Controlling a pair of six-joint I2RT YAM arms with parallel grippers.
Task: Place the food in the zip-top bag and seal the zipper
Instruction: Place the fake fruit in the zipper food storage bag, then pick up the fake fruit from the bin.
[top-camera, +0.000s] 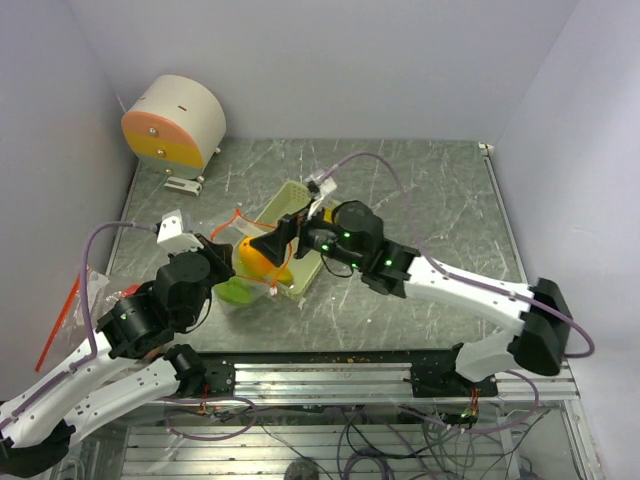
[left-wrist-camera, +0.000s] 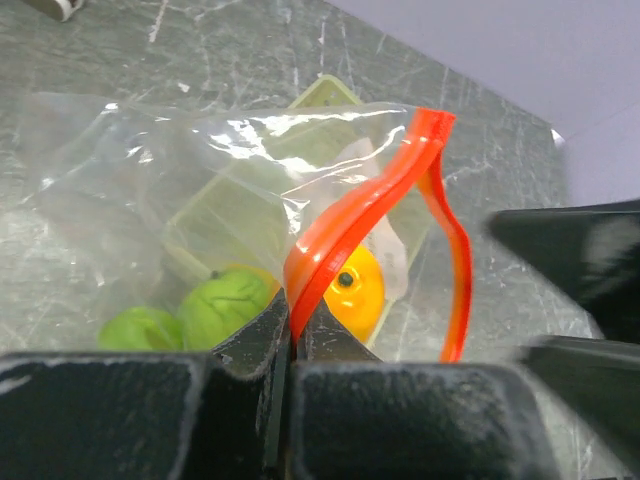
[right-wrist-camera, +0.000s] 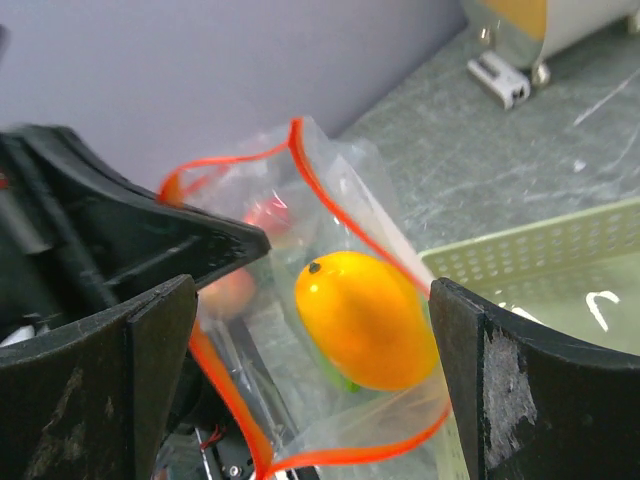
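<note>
Left gripper (left-wrist-camera: 292, 340) is pinched tight on the bag's orange zipper strip (left-wrist-camera: 370, 200), propping the mouth open. Right gripper (right-wrist-camera: 312, 288) has its fingers spread wide, with the mango (right-wrist-camera: 365, 320) directly between them, inside the bag (left-wrist-camera: 150, 170) and seemingly untouched. Its long axis tilts down into the bag, toward the green pieces (left-wrist-camera: 225, 305). Looks to me like the right arm needs to back straight out.

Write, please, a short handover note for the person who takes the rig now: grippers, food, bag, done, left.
Left gripper: shut on the orange zipper strip, holding the bag open.
Right gripper: open, jaws either side of the orange mango in the bag's mouth.
Food: mango and two green pieces are inside the bag.
Left to do: withdraw the right gripper, check the tray for more food, seal the zipper.
</note>
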